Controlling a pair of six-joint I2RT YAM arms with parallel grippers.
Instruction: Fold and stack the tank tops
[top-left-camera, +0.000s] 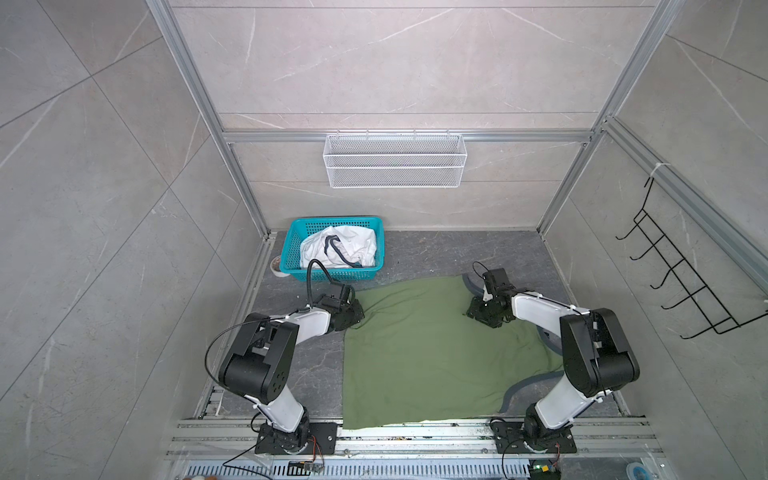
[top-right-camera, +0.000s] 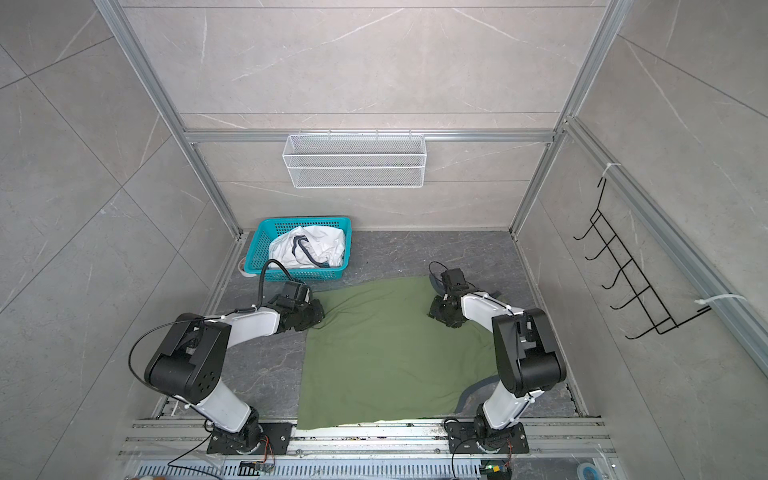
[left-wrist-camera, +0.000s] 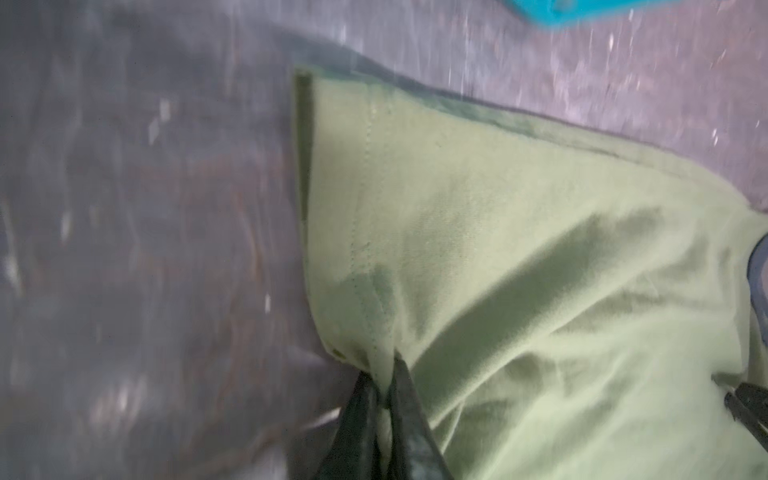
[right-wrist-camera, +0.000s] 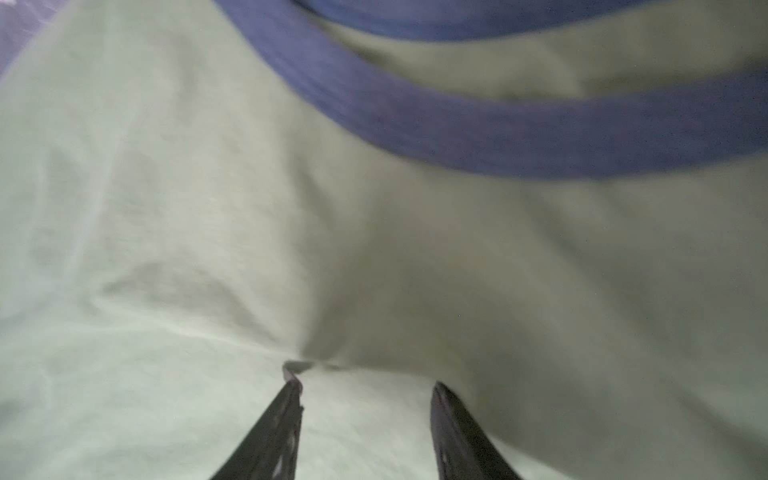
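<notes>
Risk, thin pinch: the left gripper (left-wrist-camera: 382, 370) is clenched on a narrow tuck of the green tank top (top-left-camera: 436, 353) at its hem. The tuck may slip out under a pull.
Risk, uneven lift: the right gripper (right-wrist-camera: 366, 385) has its jaws apart and holds nothing. A one-sided lift would probably skew the cloth.
Left arm pose: low and extended, with the wrist at the garment's far-left corner.
Right arm pose: bent inward, with the fingertips pointing down onto the cloth near the grey trim.
Green tank top: spread flat mid-table (top-left-camera: 316, 374), reaching the near edge.
White tank top (top-left-camera: 340, 247): crumpled in the basket (top-left-camera: 291, 245) at the table's far-left corner.
</notes>
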